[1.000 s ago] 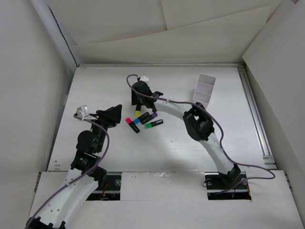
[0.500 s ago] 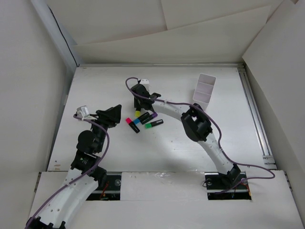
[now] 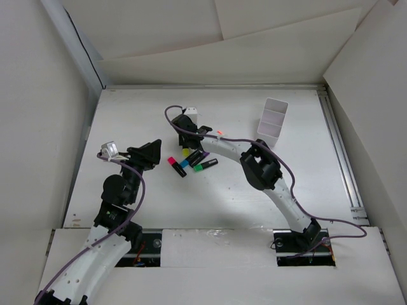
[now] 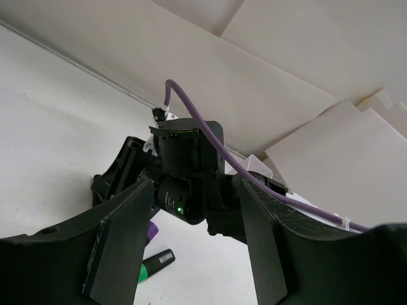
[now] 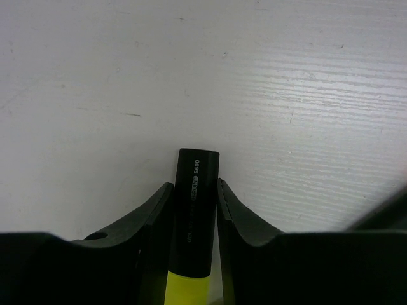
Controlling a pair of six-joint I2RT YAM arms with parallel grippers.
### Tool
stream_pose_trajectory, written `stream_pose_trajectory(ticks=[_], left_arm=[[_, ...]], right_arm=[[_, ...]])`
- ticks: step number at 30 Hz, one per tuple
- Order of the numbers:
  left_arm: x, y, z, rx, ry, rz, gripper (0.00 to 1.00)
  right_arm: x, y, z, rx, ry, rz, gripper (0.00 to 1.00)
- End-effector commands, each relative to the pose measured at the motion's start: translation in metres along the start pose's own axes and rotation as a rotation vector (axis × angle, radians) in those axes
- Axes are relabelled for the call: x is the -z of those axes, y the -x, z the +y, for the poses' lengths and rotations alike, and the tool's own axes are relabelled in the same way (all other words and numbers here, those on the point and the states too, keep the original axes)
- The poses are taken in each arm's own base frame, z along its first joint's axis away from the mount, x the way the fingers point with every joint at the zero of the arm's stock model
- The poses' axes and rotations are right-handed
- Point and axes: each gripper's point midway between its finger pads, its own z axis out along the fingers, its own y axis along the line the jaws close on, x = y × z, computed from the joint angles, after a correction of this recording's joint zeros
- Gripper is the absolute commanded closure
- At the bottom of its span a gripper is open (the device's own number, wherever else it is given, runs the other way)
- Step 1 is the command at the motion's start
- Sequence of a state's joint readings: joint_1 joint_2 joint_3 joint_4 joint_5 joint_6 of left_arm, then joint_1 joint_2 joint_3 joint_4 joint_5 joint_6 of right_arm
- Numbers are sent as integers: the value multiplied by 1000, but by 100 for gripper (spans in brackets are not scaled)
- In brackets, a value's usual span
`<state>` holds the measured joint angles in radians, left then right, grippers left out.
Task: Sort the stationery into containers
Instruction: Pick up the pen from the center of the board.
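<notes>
Several markers lie in a cluster at the table's middle: pink, blue, purple and green. My right gripper points down at the far side of the cluster. In the right wrist view its fingers press both sides of the yellow marker, which lies on the table; that gripper is shut on it. My left gripper hovers left of the cluster, open with nothing between its fingers. The white container stands at the back right.
The right arm's wrist fills the space just ahead of my left gripper. Green marker and purple marker lie below it. A raised table edge rail runs along the right side; white walls surround the table.
My right gripper has shifted slightly toward me over the cluster and its jaws have drawn in onto the yellow marker. The left arm has not moved.
</notes>
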<state>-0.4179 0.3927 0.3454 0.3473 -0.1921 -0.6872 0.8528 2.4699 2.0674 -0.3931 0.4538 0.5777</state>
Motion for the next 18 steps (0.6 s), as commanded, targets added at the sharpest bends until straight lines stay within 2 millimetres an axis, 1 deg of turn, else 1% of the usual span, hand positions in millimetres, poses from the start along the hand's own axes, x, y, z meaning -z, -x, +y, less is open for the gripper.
stream_pose_trajectory(ticks=[1,2,3,5,6,7,8,9,10,11,12,13,14,15,16,17,18], left_arm=[[1,10,-9,15,-31,-35,47],[1,10,-9,15,-31,-35,47],[1,10,-9,15,-31,-35,47],[0,8,-7,13,-24,-29,47],[0,8,-7,13,-24,-29,47],[0,6,-6,10,-18,-22,47],[1,8,-7,13,-24,-29,47],[1,10,-5,13,-14,-38,47],[1,10,-5,13,-14,-38,47],[1,10,-5,13,-14,-38,47],[1,8,-6,13,-21,-32,47],[1,8,-6,13,-21,-32,47],[1,8,-6,13,-21,-32,47],[1,8,-6,13,-21,-32,47],[1,8,-6,13,-21,-32,47],[1,8,-6,13,-21,-32,47],[0,6,-5,11,-15,-26,47]], right_arm=[[2,4,8,-20,6,-16,82],[2,5,11,-26,23,-19,84],[4,13,16,-48,36,-38,85],[7,15,22,-71,69,-38,87],[14,23,26,-90,89,-49,89],[15,34,28,-121,111,-75,89],[18,40,32,-144,133,-87,89],[18,42,28,-154,140,-89,90],[30,62,35,-204,176,-134,90],[33,69,35,-225,201,-139,90],[35,78,30,-249,203,-156,90],[44,83,31,-263,227,-161,90],[46,95,27,-290,232,-184,90],[48,99,22,-296,237,-184,90],[54,105,22,-302,246,-197,90],[56,114,17,-312,243,-209,90],[57,111,13,-311,231,-208,90]])
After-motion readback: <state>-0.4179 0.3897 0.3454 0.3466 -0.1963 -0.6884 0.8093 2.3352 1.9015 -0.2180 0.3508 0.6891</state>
